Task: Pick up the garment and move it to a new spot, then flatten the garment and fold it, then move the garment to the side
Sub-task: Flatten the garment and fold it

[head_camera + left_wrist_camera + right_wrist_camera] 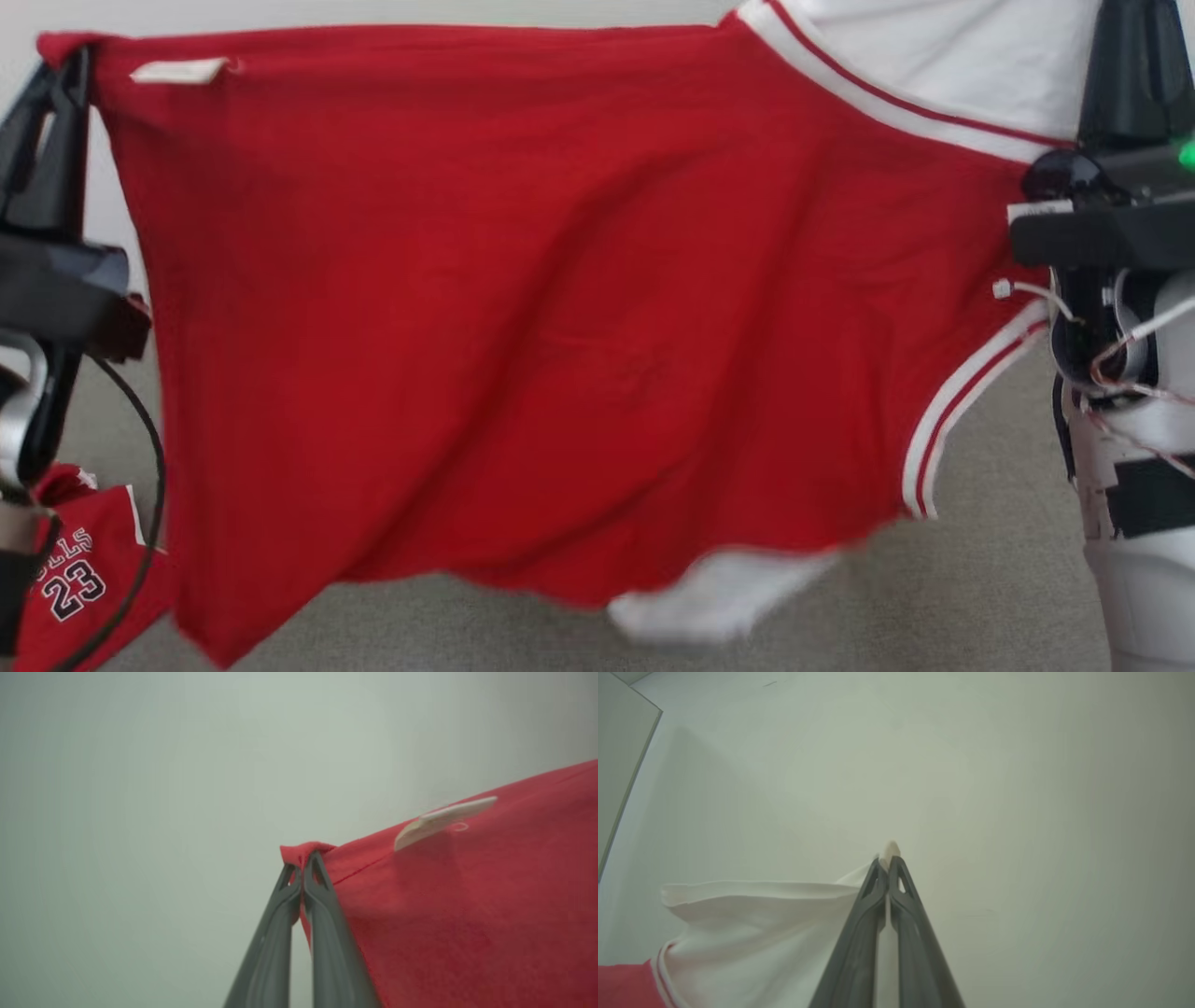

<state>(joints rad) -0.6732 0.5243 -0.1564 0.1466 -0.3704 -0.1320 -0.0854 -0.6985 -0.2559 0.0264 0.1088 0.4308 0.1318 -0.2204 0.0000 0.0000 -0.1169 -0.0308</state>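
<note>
The garment [523, 317] is a red top with white sleeves and red-and-white trim, hanging spread out in the air between my two grippers in the head view. My left gripper [302, 862] is shut on a red corner of the garment [467, 905], near a pale sewn-in label [444, 820]. In the head view that left gripper [67, 65] sits at the upper left. My right gripper [888, 861] is shut on the edge of a white sleeve [761, 933]. The second white sleeve [719, 597] dangles at the bottom.
A second red piece printed with "23" [79, 579] lies at the lower left on the grey table top. A pale wall [971, 765] stands behind the garment. A black cable [149, 448] loops beside my left arm.
</note>
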